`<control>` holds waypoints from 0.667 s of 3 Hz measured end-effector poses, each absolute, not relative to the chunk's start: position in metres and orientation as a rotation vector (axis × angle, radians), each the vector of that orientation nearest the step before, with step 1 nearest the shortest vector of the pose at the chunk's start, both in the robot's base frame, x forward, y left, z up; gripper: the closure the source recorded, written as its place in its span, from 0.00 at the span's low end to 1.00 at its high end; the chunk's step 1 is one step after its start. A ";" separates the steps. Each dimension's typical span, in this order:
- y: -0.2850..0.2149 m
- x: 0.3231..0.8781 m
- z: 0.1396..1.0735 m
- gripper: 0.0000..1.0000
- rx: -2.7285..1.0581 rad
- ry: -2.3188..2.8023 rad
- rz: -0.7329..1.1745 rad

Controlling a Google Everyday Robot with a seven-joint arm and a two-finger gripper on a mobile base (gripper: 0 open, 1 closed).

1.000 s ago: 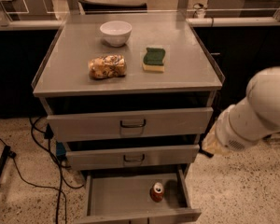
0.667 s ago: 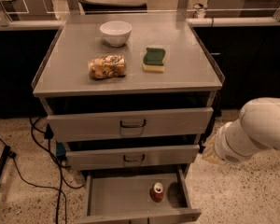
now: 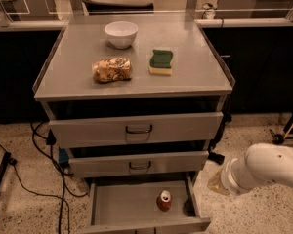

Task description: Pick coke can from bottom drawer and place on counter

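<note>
End effector (image 3: 216,184), open or closed I could not tell, had sunk lower than a second before, just outside the right wall of the bottom drawer (image 3: 122,206). Inside, the coke can (image 3: 164,200) stood upright, unmoved, left of it.

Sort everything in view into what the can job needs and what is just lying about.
Needed for the job:
- coke can, standing in the open bottom drawer
- counter, where the can goes
- pincer, low down, right of that drawer

Just lying about, all on the counter:
- white bowl
- sponge
- snack bag
</note>
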State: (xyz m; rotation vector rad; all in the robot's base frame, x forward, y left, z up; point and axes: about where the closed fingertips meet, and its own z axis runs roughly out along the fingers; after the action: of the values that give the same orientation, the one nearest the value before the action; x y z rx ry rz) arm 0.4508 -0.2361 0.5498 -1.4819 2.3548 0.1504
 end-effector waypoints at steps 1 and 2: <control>-0.230 0.443 0.525 1.00 -1.486 2.377 0.212; -0.230 0.443 0.525 1.00 -1.486 2.377 0.212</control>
State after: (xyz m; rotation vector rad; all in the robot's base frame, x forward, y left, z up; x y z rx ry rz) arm 0.4431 -0.2302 0.5251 -1.4864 2.3770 0.2117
